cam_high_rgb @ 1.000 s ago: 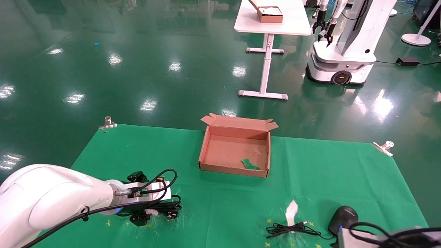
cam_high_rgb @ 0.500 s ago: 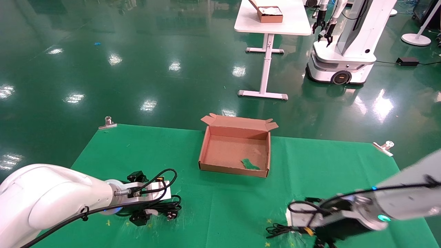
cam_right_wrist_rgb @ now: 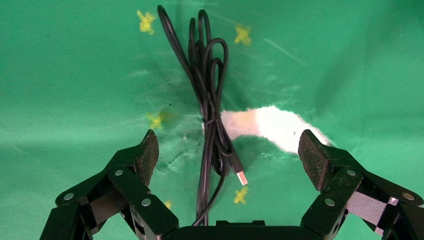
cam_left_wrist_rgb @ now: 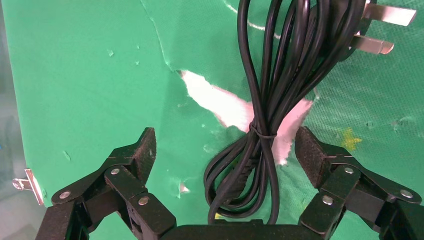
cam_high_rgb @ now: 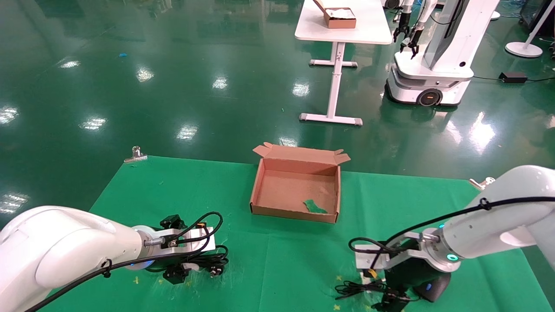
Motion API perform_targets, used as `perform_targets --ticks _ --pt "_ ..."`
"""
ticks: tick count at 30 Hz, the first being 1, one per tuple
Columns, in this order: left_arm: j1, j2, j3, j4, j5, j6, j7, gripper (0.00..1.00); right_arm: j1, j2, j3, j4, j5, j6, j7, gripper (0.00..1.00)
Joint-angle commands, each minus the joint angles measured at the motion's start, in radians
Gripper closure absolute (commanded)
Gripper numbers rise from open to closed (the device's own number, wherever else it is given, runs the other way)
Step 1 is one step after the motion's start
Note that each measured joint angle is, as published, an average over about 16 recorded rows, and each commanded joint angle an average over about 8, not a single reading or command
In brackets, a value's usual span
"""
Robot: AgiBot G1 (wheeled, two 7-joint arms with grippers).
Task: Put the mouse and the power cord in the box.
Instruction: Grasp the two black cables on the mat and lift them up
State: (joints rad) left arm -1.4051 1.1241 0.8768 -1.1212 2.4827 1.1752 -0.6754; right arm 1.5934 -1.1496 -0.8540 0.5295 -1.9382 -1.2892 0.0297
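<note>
Right pincer (cam_high_rgb: pixel 392 299) moved over mouse (cam_high_rgb: pixel 431 289), cable bundle (cam_right_wrist_rgb: pixel 207 107) lengthwise between fingers.

mouse (cam_high_rgb: pixel 433 289) black, lower right, thin cable bundled | power cord (cam_high_rgb: pixel 208 259) coiled, lower left | box (cam_high_rgb: pixel 296 207) open, brown, centre

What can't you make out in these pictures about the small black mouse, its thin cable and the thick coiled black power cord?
- Small black oval mouse: head view, mostly hidden under the right gripper and wrist; absent from the right wrist view.
- Thin mouse cable: right wrist view, its lower end is cut off behind the gripper base.
- Thick coiled black power cord: left wrist view, plug cut by the picture's edge; head view, the left gripper covers most of it.
</note>
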Motion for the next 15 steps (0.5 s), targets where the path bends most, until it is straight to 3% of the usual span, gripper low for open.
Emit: perform_targets --ticks 1,15 --pt "0.0 0.0 0.0 0.0 0.0 0.0 0.0 1.0 0.009 -0.016 -0.001 -0.04 -0.001 0.007 -0.016 1.0" --pt "0.0 0.0 0.0 0.0 0.0 0.0 0.0 1.0 -0.001 0.002 0.001 0.002 0.002 0.0 -0.002 1.0"
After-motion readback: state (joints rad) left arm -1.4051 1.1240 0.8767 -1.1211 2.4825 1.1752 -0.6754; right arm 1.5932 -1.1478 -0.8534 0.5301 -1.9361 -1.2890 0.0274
